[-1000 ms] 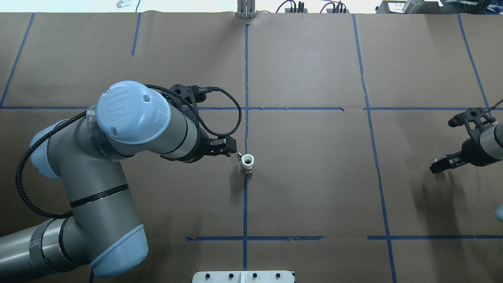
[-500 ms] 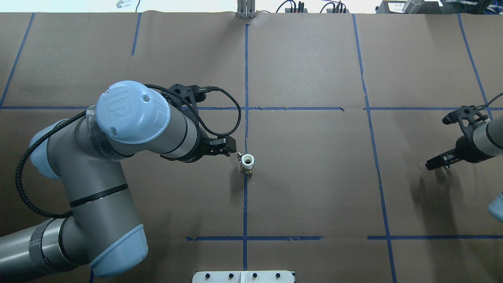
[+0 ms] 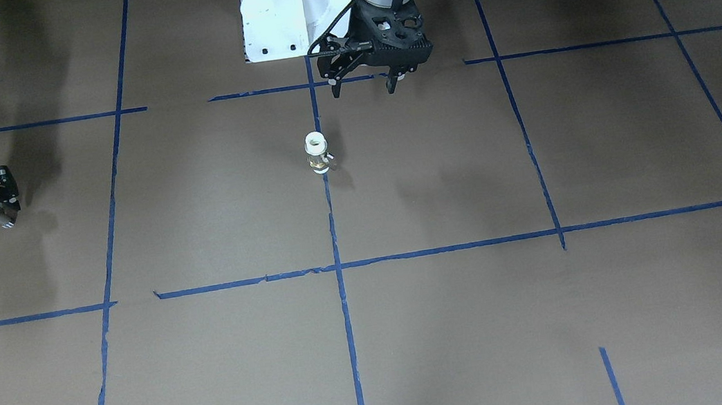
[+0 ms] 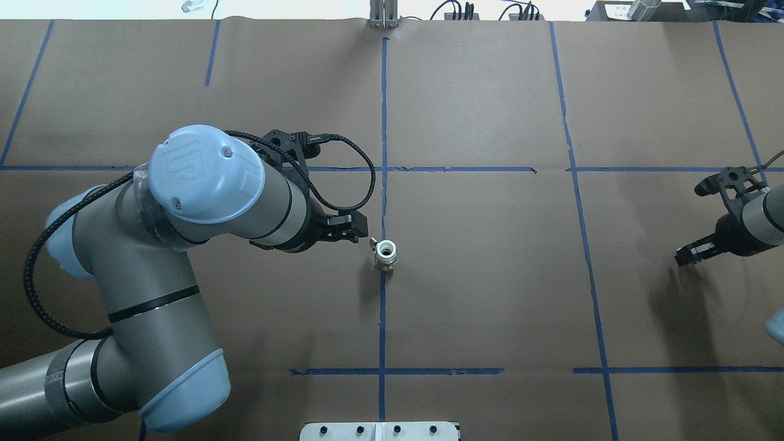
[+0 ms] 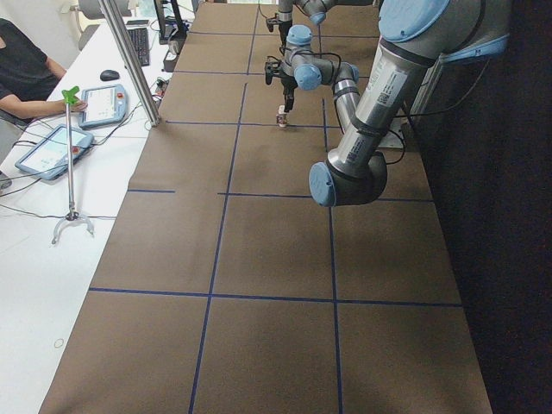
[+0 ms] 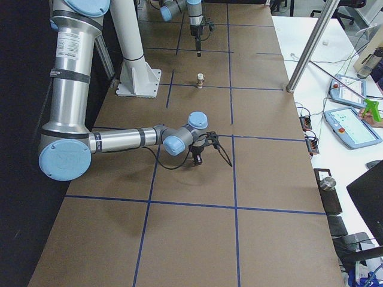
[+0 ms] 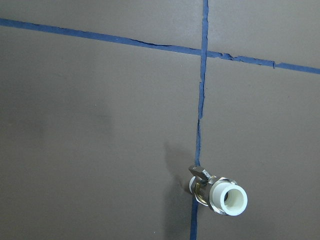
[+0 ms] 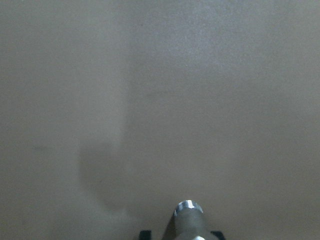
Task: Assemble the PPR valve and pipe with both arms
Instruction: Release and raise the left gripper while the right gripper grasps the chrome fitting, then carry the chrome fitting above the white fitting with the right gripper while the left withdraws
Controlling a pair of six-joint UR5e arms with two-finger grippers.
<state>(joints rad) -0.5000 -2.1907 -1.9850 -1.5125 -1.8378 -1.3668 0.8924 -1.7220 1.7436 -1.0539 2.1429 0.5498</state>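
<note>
The PPR valve (image 4: pixel 386 253) stands upright at mid-frame on the blue tape line, not yet gripped. The left gripper (image 3: pixel 364 88) hangs just beside it, jaws spread and empty. At the frame's far right, the right gripper (image 4: pixel 686 254) is closing on the pipe (image 8: pixel 187 214). By my reckoning, the joining is all still ahead.

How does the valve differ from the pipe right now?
The PPR valve stands upright on the table, free of both grippers; the pipe is between the right gripper's closing fingers. The valve is brass with white ends; the pipe is all silver. Both are short cylinders.
</note>
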